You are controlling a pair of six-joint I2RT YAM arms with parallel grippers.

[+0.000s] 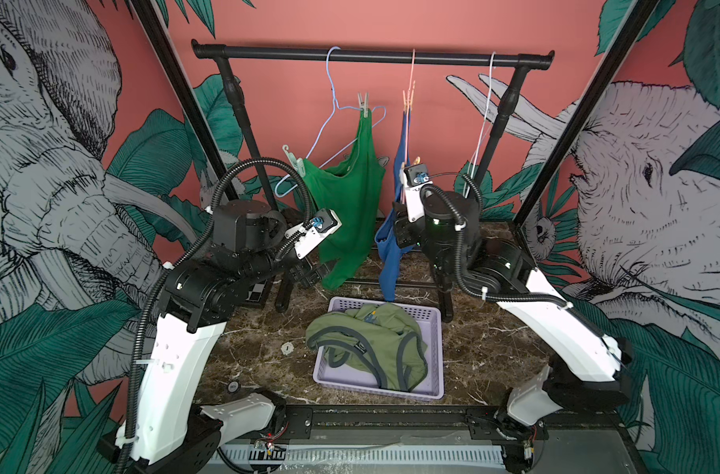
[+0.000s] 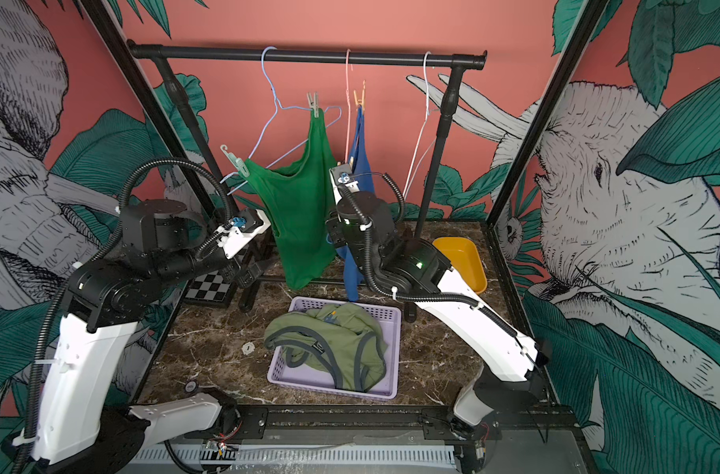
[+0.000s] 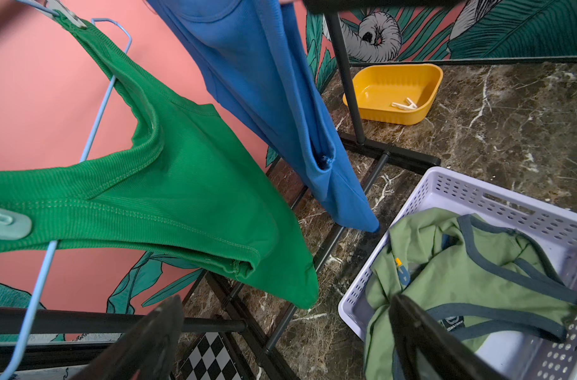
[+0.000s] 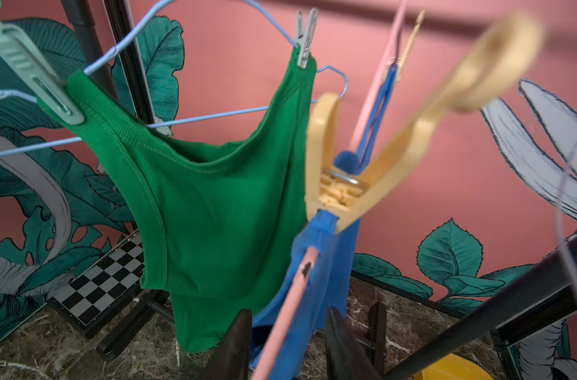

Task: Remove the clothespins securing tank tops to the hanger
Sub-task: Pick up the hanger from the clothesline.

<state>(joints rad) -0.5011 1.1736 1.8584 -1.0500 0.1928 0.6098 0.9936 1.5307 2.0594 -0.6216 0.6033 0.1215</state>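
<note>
A green tank top (image 1: pixel 346 213) hangs from a blue hanger, pinned by a grey clothespin (image 1: pixel 364 104) and a mint clothespin (image 1: pixel 294 160). Beside it a blue tank top (image 1: pixel 391 262) hangs on a pink hanger under two yellow clothespins, one high (image 4: pixel 408 42) and one close up (image 4: pixel 395 148). My right gripper (image 4: pixel 288 348) is just below that near pin, its fingers apart with the pink hanger wire and blue cloth between them. Low by the green top's hem, my left gripper (image 3: pixel 287 345) is wide open and holds nothing. An olive tank top (image 1: pixel 370 344) lies in the lilac basket (image 1: pixel 432 316).
A black rail (image 1: pixel 370 55) on two posts also carries a bare white hanger (image 1: pixel 485 123). A yellow tub (image 3: pixel 395 88) at the back right holds white clothespins (image 3: pixel 405 104). A checkerboard (image 2: pixel 208 287) lies at the rack's left foot.
</note>
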